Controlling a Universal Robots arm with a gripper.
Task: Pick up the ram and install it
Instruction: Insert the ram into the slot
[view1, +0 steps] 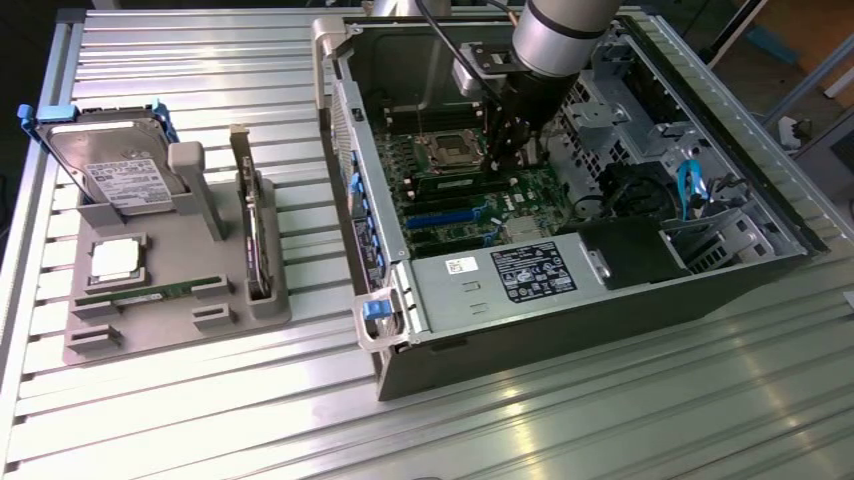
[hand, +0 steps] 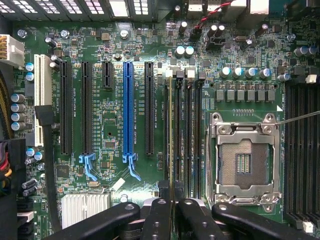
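One ram (hand: 171, 130), clamped edge-on in the end effector (hand: 172, 194), hangs straight below it, its long axis parallel to the slots (hand: 188, 135) beside the socket (hand: 245, 162).

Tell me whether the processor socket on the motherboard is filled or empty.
Empty. The socket shows bare contacts inside its metal frame, with no chip seated; a square silver processor lies on the grey tray.

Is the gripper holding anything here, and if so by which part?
The gripper is shut on the ram, pinching the thin stick across its flat faces at the upper edge, edge-on over the memory slots.
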